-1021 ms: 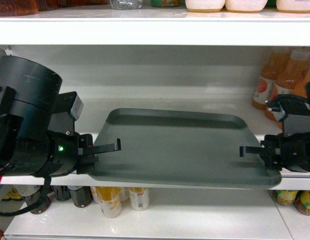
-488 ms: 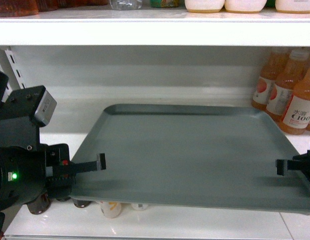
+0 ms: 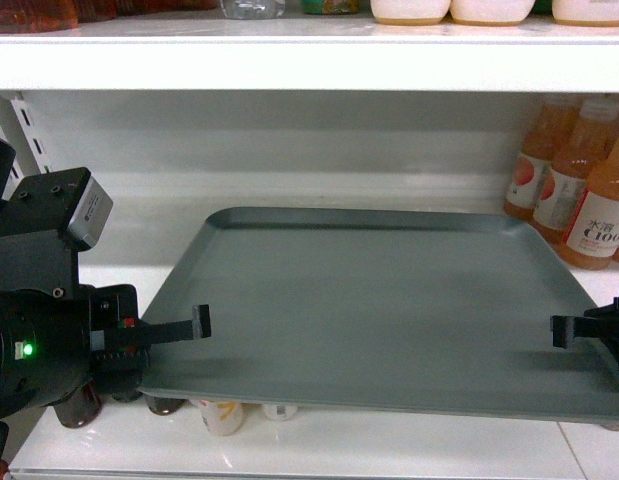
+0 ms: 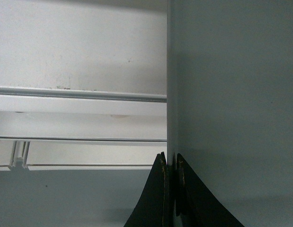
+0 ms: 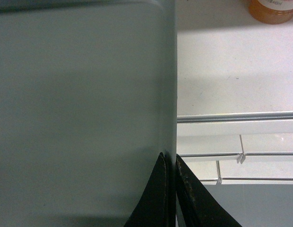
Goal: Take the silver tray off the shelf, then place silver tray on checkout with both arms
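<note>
Three clear plastic bottles of orange juice drink with white and orange labels [image 3: 587, 195] stand upright in a tight group at the right end of the middle board, against its back wall; the frontmost carries a white label printed with red figures. The base of one orange bottle [image 5: 273, 8] shows at the top right corner of the right wrist view. On the board above, along its front edge, sit cream-white rounded containers [image 3: 477, 10] toward the right, a clear bottle base [image 3: 251, 8] near the middle, and a dark red-brown container [image 3: 31, 14] at the left end. On the bottom board, small yellow-and-white labelled cans [image 3: 221, 416] stand near the front, left of centre, beside dark jars [image 3: 79, 405].
</note>
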